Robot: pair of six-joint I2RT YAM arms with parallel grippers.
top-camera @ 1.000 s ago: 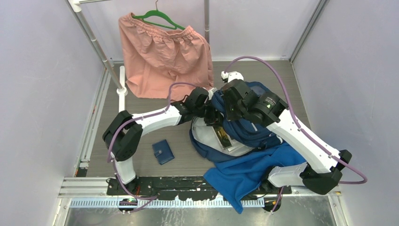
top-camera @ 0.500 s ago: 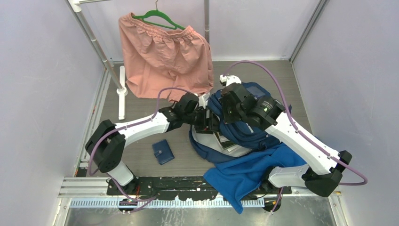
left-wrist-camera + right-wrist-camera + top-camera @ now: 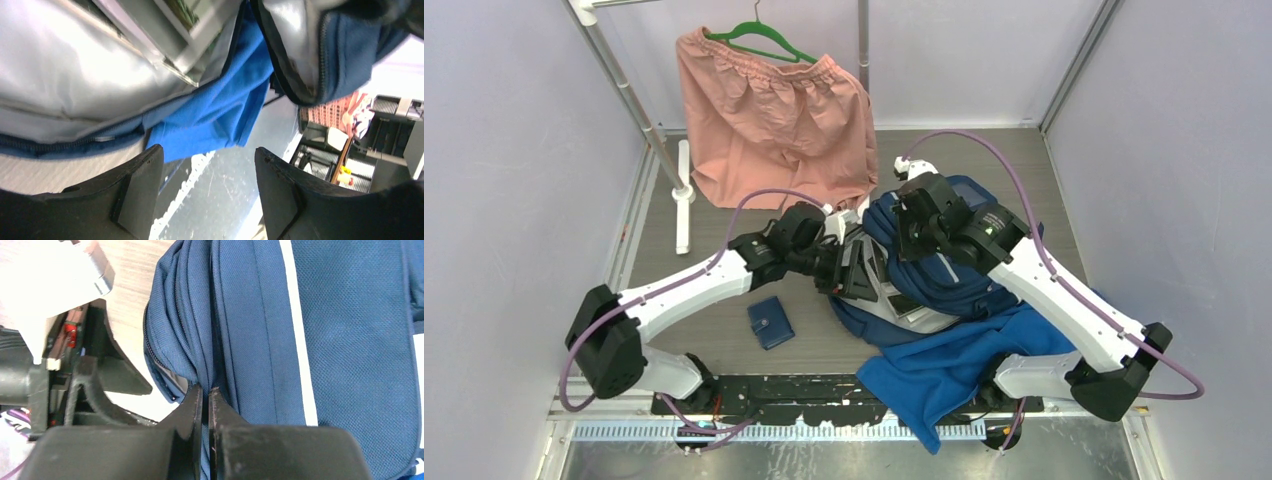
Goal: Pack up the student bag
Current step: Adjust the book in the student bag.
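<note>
Subject: the student bag (image 3: pixel 954 285) lies on the table (image 3: pixel 1069 210), right of centre and in front of the right arm's base. Its mouth is turned toward the left arm and stands open, with pale silver lining exposed. The left wrist view shows a flat printed item (image 3: pixel 195 35) resting inside against that lining (a booklet or folder; the print is too oblique to read).

Right gripper (image 3: pixel 206 390): jaws pressed together on a ridge of the bag's navy fabric, holding the upper flap raised. Its position matches that of a second ago.

Left gripper (image 3: pixel 206 152): jaws well apart, nothing between them. It sits at the lip of the opening. Over the last second the left arm has swung its shoulder outward and drawn the gripper back from deeper in the mouth toward the near-left.

Finding: the withdrawal with empty jaws suggests one item has been delivered and the left arm is freeing itself for the next.

Surroundings: a royal-blue cloth (image 3: pixel 954 365) lies under and in front of the bag, spilling toward the table's near edge. A small navy wallet (image 3: pixel 770 323) lies apart on the left, within the left arm's side, and is the likeliest next candidate. Pink shorts (image 3: pixel 774 120) hang on a green hanger at the rear.

Risk: the flap may sag if the right grip slips.
</note>
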